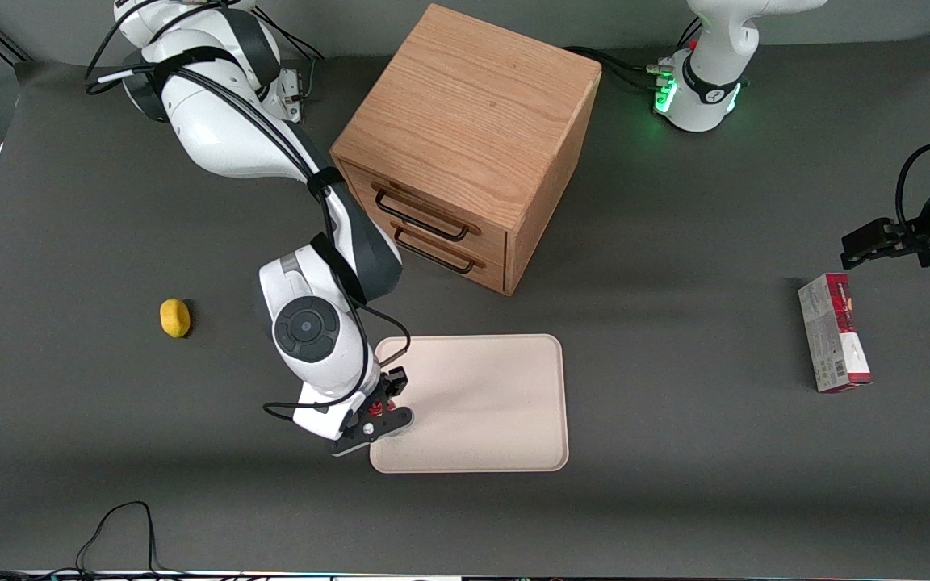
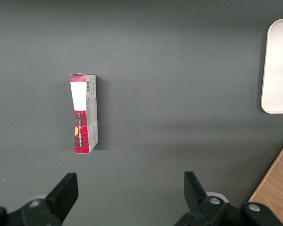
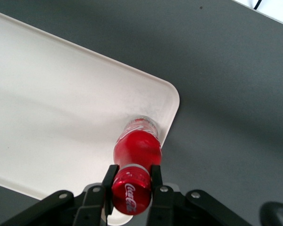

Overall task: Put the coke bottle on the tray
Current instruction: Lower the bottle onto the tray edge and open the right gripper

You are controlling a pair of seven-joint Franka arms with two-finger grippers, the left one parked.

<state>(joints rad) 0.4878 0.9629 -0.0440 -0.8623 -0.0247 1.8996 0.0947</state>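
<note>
Plainly, the 2 jaws of the right arm's black two-finger gripper are clamped on the neck of the small red-capped, red-labelled coke bottle, just under its cap. The bottle stands with its clear base on the flat cream rectangular tray, close beside a rounded corner. From the front, the gripper and wrist hide nearly all of the bottle; only red slivers show.
</note>
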